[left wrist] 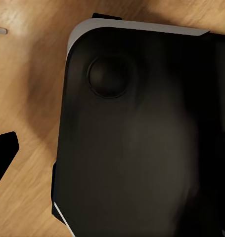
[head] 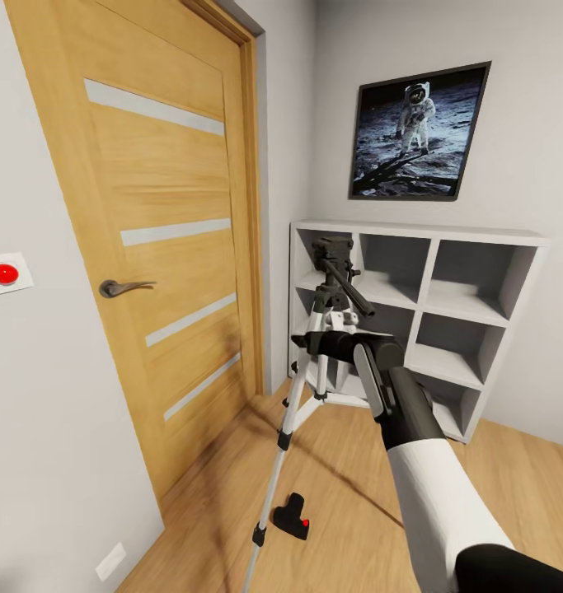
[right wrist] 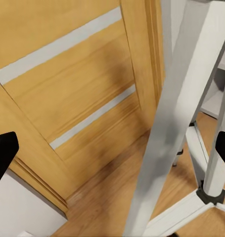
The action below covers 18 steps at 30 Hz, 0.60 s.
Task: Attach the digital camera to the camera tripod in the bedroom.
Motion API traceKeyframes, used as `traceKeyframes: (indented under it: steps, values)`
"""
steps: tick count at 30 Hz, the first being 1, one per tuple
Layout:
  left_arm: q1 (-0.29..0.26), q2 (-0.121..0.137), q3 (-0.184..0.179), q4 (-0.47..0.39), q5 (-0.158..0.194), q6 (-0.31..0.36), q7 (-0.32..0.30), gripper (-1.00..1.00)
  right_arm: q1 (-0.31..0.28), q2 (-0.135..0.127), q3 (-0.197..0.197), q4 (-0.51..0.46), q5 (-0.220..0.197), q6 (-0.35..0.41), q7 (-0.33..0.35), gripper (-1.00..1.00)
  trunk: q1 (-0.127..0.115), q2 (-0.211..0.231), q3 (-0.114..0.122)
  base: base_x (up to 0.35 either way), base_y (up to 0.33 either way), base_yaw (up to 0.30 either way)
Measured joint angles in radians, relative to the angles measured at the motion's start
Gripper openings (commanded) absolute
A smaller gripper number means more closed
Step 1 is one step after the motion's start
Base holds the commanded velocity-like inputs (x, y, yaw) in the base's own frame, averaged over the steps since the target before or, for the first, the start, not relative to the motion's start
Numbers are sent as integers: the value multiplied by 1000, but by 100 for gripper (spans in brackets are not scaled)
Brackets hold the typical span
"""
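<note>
Right gripper [right wrist: 112,148] spread wide around upper silver leg of camera tripod [head: 318,346], not clamped yet by look of it. Digital camera [head: 292,516] lying on plank floor beside tripod's near foot, by oak door [head: 149,231]. Left gripper state: can't tell (wrist view mostly dark robot body). Step in hand looks like steadying tripod. Next: close on leg, then fetch camera from floor.

Home interior, likely bedroom corner: oak door [head: 149,239] w/ lever handle [head: 123,287], pale grey walls, wood plank floor [head: 347,511], white cube shelf [head: 433,309], framed astronaut print [head: 419,132], wall switch [head: 5,273] w/ red button.
</note>
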Motion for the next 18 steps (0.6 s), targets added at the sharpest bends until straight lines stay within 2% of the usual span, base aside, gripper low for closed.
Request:
traceKeyframes:
  steps: [7,16,18]
  values:
    - [0,0,0,0,0,0,0,100,-2,0,-1,10,-6,-13,-1,100,0,0,0,0,0,0]
    - [0,0,0,0,0,0,0,100,-10,0,0,151,-9,-189,-2,100,0,0,0,0,0,0]
    - [0,0,0,0,0,0,0,100,-11,0,0,162,-9,-205,-2,100,0,0,0,0,0,0]
